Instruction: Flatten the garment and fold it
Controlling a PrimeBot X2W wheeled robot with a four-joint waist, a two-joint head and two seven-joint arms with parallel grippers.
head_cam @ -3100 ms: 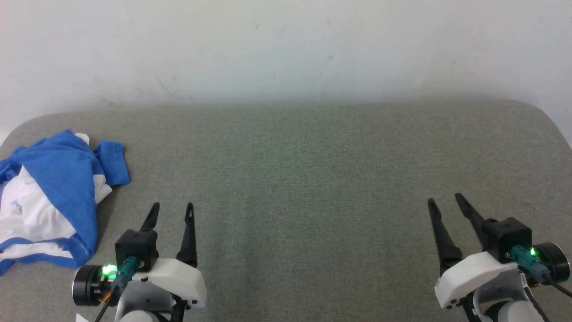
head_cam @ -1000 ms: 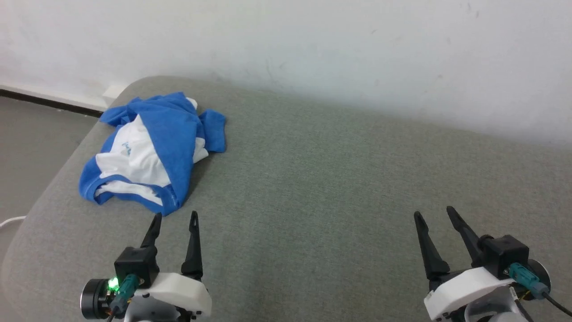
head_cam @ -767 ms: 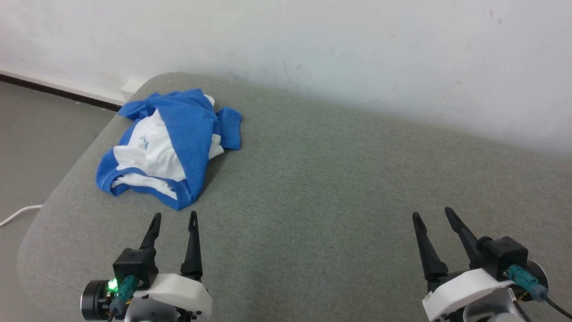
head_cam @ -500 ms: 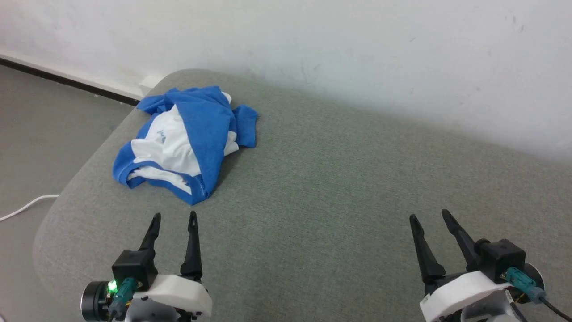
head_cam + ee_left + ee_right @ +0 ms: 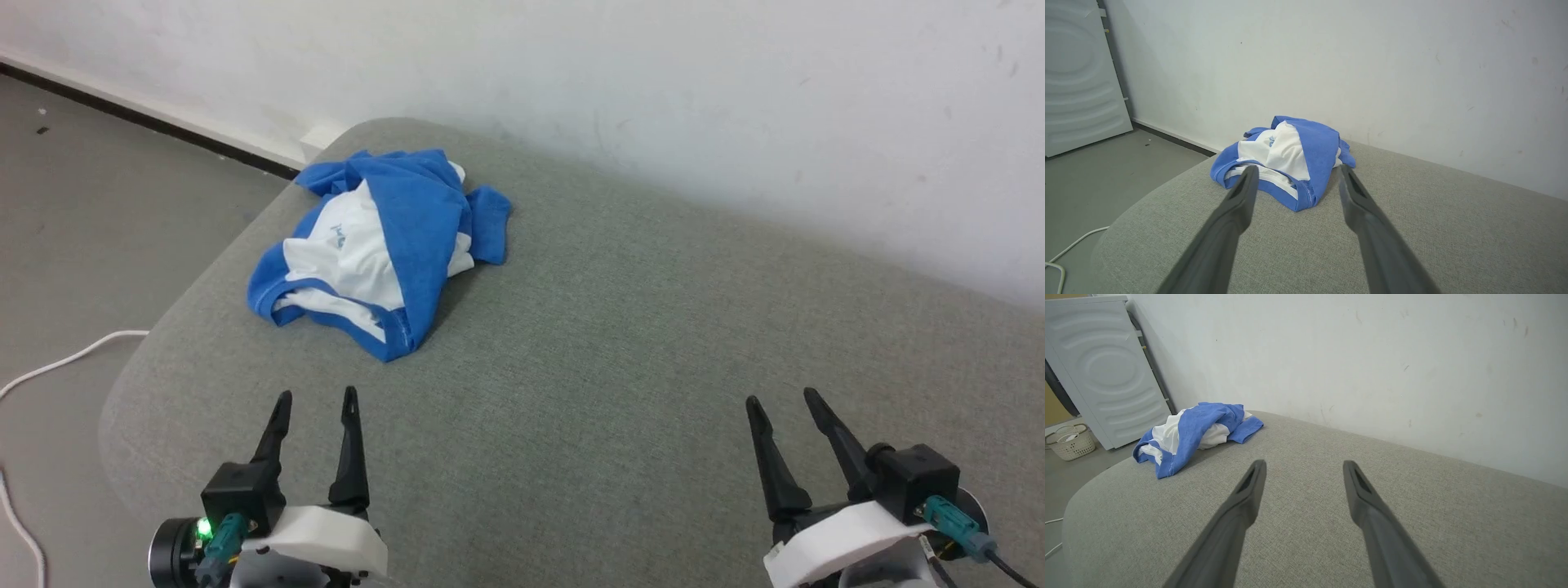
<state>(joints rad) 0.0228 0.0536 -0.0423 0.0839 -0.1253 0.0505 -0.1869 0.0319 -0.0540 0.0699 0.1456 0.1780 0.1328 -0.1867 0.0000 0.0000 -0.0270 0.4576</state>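
**Head view.** We are logging the garment [image 5: 384, 245], which is lying crumpled in a heap at about 10 o'clock on the grey padded surface [image 5: 637, 351], near its far left corner. A blue sleeve is draping over the white body. The left gripper [image 5: 317, 394] is sitting at 7 o'clock, fingers parted a moderate way and holding nothing, with its tips short of the garment's near blue hem. The right gripper [image 5: 780, 396] is sitting at 5 o'clock, likewise parted and empty, well apart from the garment. A white cable [image 5: 57, 363] is trailing over the floor [image 5: 98, 204] at 9 o'clock. A pale wall [image 5: 694, 90] is running behind the surface.

**Left wrist view.** We are seeing the garment at 12 o'clock, just beyond the two parted fingertips and not touching them. Nothing is lying between the fingers but bare grey fabric. A white ribbed panel [image 5: 1081, 81] is standing at 10 o'clock.

**Right wrist view.** We are finding the garment at 10 o'clock, far from the spread, empty fingers. A pale basket [image 5: 1070, 445] is standing on the floor at 9 o'clock, beside the ribbed panel.
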